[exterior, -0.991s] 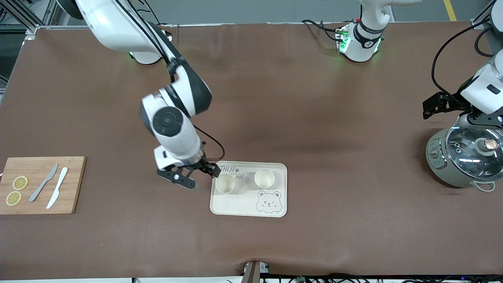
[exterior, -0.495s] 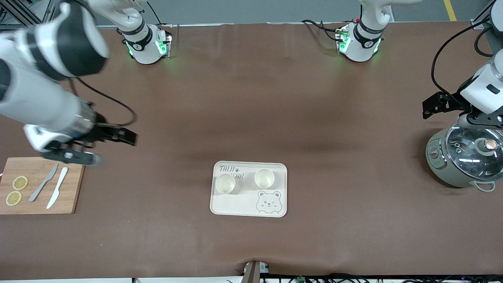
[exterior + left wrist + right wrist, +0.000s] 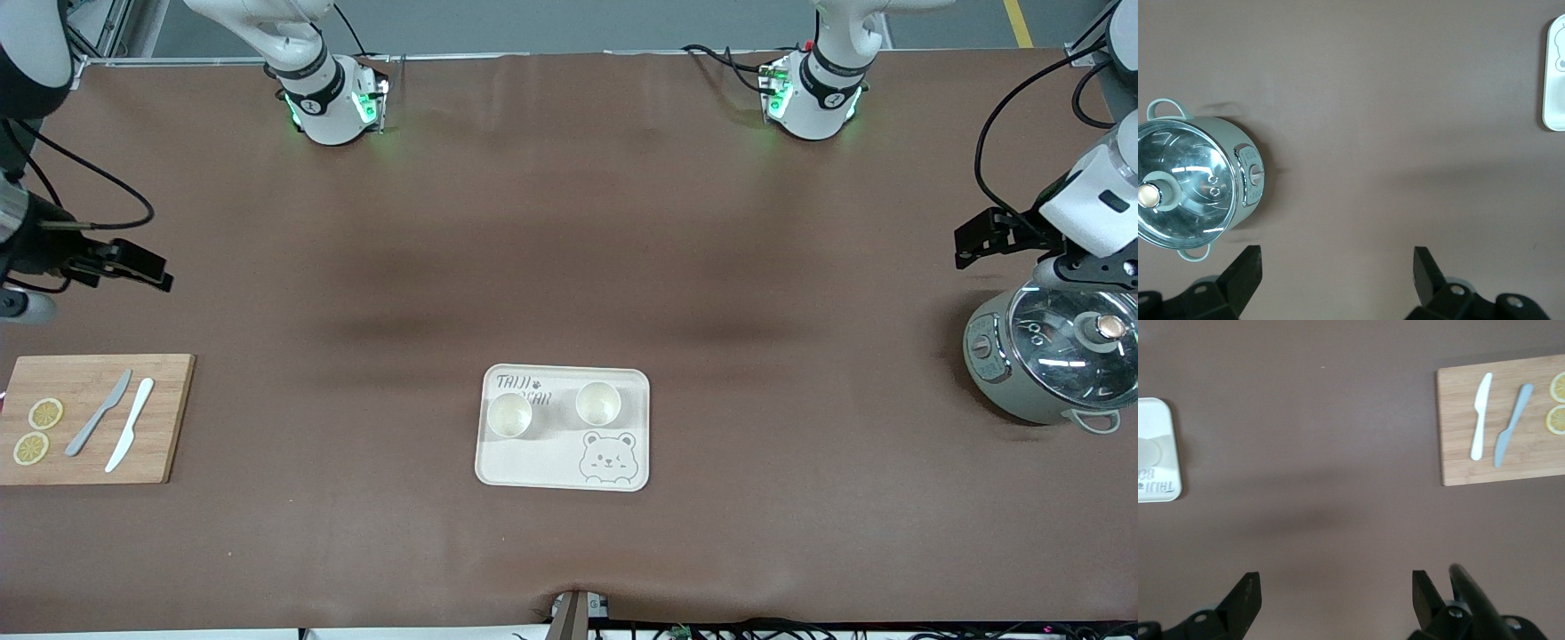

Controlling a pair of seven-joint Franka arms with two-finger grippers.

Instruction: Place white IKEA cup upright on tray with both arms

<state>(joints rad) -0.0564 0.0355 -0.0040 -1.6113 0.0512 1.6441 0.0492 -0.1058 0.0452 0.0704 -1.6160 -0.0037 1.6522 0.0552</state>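
Cream tray holds two upright cups (both white); left tool and right tool released, empty.

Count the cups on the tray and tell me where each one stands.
2. Both stand upright on the tray, side by side: one cup toward the right arm's end, partly covering the lettering, the other cup toward the left arm's end, above the bear drawing.
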